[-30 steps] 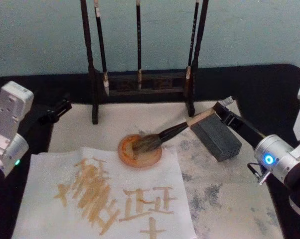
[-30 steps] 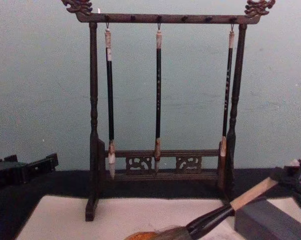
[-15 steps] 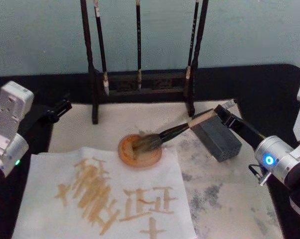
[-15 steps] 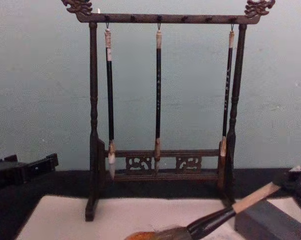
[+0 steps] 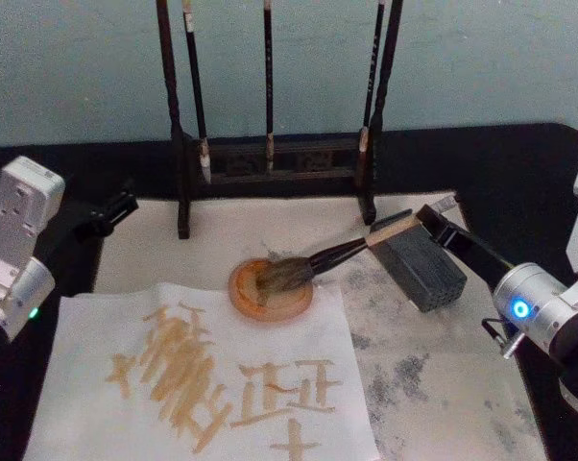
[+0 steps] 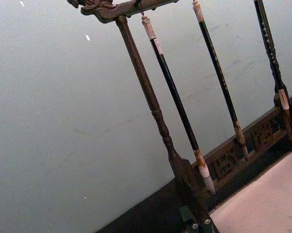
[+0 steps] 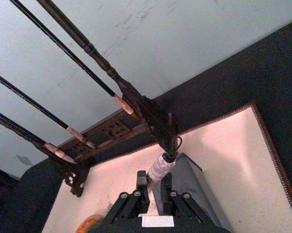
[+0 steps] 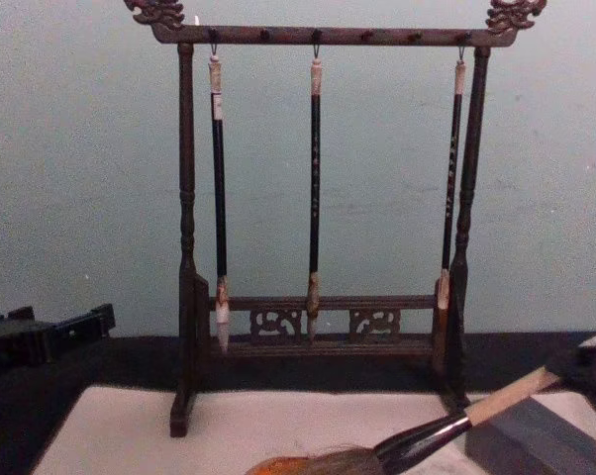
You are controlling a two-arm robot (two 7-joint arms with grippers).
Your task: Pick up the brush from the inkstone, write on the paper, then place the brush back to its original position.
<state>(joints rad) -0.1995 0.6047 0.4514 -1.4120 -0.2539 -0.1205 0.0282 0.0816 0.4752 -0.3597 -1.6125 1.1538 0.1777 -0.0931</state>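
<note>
Tan handle across the inkstone (image 5: 419,270), the brush (image 5: 332,257) rests its bristles in the orange dish (image 5: 270,291), beside the paper (image 5: 203,379). The right gripper (image 7: 154,191) has its fingers closed on the white end cap; opening too high could roll the brush off. Head view shows the strokes; chest view shows the handle's tilt. Left gripper (image 5: 116,206) is parked at the desk's left; its fingers are open.

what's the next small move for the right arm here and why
Probably open the right pincer and back away. The brush already lies with its handle across the inkstone and its bristles in the orange dish, and the paper carries finished strokes. The left pincer sits parked.
</note>
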